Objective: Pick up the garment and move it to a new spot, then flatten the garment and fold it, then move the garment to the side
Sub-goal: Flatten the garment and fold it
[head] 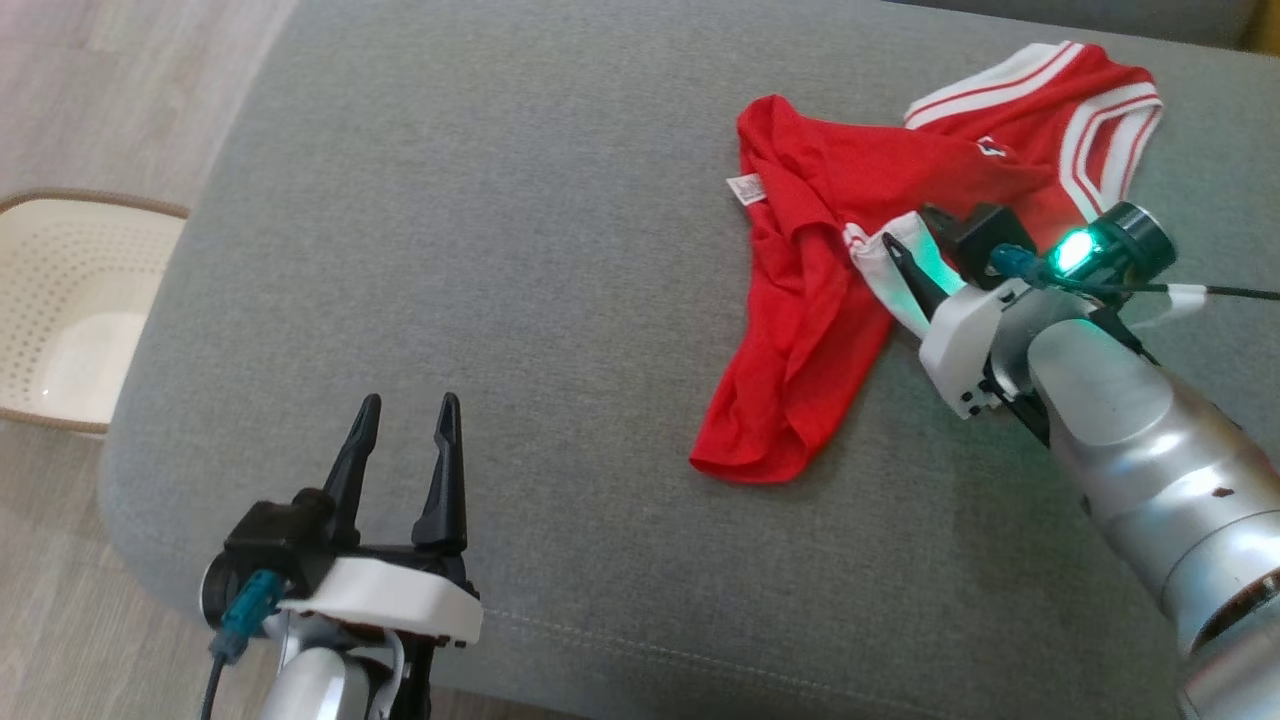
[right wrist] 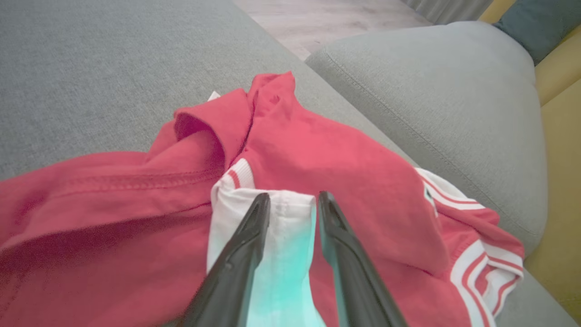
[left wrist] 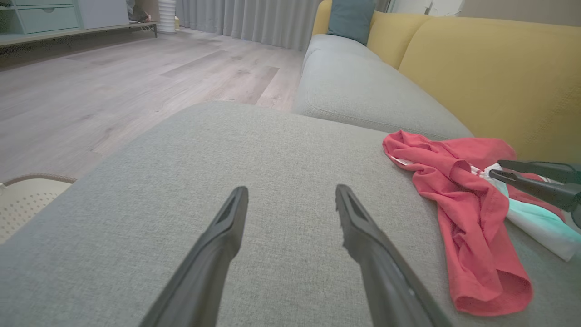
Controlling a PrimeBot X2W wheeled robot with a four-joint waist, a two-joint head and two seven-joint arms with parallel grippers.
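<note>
the grey sofa seat cushion (head: pixel 560 250) carries everything here, and the red jersey (head: pixel 800 300) lies crumpled toward its far right side, striped armhole trim at the back and one red fold trailing toward me. i judge this to be the flattening step, with the garment already set down on the cushion.

my right gripper (right wrist: pixel 294 197) is down on the heap. its fingers stand partway apart, with the end of the jersey's white sleeve showing between them. i cannot tell whether they have actually bitten on the cloth. the next move calls for a firm pinch on that sleeve, then a pull to spread it out while the rest stays on the cushion.

my left gripper (head: pixel 410 400) hovers over bare cushion, well apart from the jersey, fingers spread wide and empty.

a small white label (head: pixel 745 187) pokes out at the jersey's left edge.
</note>
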